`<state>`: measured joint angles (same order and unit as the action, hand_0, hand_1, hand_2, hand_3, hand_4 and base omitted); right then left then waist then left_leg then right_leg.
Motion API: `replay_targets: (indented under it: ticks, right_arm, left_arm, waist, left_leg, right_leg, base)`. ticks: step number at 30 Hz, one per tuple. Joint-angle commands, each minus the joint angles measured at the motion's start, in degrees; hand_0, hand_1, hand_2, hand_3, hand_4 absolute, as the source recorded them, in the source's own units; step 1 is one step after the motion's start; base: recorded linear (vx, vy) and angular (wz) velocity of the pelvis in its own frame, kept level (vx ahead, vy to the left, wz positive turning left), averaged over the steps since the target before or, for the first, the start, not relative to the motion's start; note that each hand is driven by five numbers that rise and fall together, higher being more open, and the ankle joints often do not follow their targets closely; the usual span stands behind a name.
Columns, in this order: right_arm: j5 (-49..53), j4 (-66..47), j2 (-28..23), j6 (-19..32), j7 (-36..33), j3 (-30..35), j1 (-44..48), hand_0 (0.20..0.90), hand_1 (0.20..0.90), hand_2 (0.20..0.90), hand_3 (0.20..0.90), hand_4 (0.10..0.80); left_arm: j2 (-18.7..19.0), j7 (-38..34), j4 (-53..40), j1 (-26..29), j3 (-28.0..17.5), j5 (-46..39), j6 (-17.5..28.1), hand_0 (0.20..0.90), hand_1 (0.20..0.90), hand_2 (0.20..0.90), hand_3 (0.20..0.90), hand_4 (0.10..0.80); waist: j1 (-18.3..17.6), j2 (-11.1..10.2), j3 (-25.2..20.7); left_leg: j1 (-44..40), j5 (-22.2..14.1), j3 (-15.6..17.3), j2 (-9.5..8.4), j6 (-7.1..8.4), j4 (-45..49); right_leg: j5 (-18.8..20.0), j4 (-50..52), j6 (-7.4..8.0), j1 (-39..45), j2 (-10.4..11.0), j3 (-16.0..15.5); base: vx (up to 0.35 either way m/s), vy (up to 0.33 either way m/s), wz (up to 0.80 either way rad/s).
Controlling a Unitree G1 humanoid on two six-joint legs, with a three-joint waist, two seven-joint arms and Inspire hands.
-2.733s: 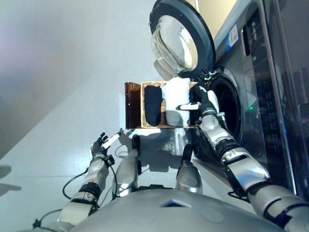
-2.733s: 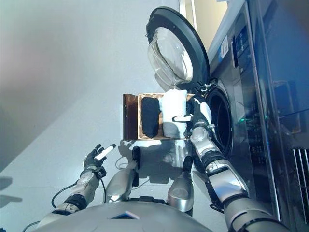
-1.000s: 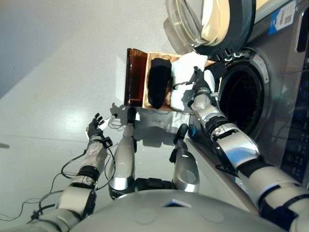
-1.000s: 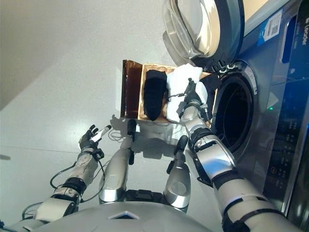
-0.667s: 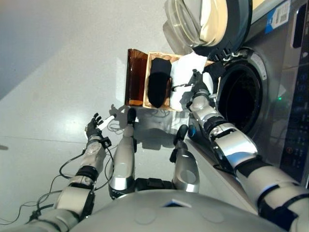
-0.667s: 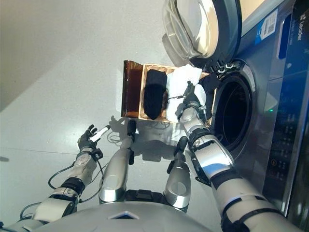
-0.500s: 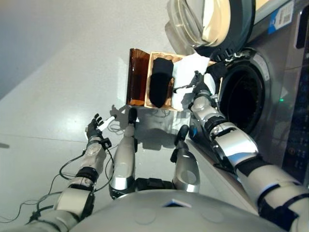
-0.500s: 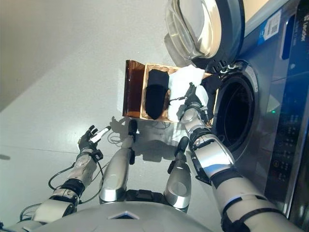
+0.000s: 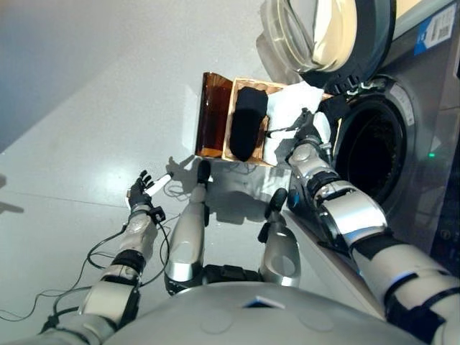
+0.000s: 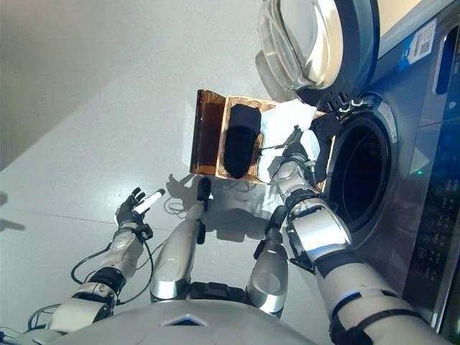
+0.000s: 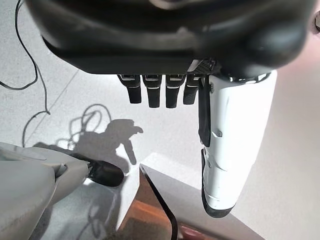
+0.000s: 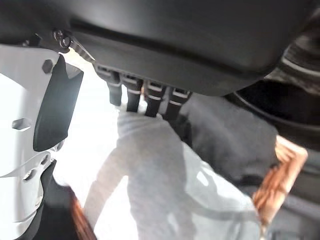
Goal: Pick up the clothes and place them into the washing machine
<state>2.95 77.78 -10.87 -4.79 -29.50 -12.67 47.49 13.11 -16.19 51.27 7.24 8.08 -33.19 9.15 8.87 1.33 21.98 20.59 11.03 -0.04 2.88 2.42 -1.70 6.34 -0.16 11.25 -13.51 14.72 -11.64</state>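
Count of things by the washer
One washer (image 10: 402, 180), one basket (image 10: 210, 133), three clothes in it: one black (image 10: 241, 140), one white (image 10: 284, 122), one dark grey (image 12: 225, 137).

Both arms are silver-grey shells split by black joint bands. Each ends in a dark hand, the left hand (image 9: 141, 191) and right hand (image 10: 295, 146) alike, with black fingers (image 11: 152, 93) and a white-covered thumb (image 11: 235, 140).
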Motion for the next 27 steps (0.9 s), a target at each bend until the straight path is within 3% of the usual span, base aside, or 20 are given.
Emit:
replay_targets:
  ticks: [1, 17, 27]
  right_arm:
    - [4.9, 2.99, -0.2, 0.62, -3.9, 2.29, 1.82, 0.9, 0.9, 0.9, 0.9, 0.8]
    - [3.68, 4.71, 1.57, -1.55, -7.13, 1.94, 3.23, 0.9, 0.9, 0.9, 0.9, 0.8]
    - [0.93, 5.28, 0.08, -3.18, -6.72, 1.35, 5.73, 0.9, 0.9, 0.9, 0.9, 0.8]
  left_arm:
    - [2.84, -1.2, -1.06, -0.87, 1.7, 1.05, 1.93, 0.9, 0.9, 0.9, 0.9, 0.8]
    - [3.06, -1.87, -4.8, -1.69, 4.72, 0.98, 2.35, 0.9, 0.9, 0.9, 0.9, 0.8]
    - [4.31, -1.7, -7.31, -2.12, 5.15, 0.58, 3.06, 0.9, 0.9, 0.9, 0.9, 0.8]
  waist:
    - [1.22, -0.55, -0.78]
    - [3.04, 1.4, -0.1]
    - [3.99, 3.43, 0.63]
  left_leg:
    - [2.8, -7.33, 2.32, -1.42, 0.99, 7.7]
    - [3.81, -7.92, 1.63, -1.86, 0.58, 8.93]
    - [8.94, -10.49, 0.75, -2.49, -0.38, 15.54]
  right_leg:
    - [3.0, 3.3, -1.03, -6.23, 2.51, 2.54]
    - [2.12, 4.12, -0.88, -6.14, 2.87, 1.98]
    - [-0.99, 11.34, -1.65, -11.36, 3.16, 3.27]
  base:
    - [0.0, 0.0, 0.0]
    - [0.003, 0.001, 0.01]
    - [-0.011, 0.005, 0.03]
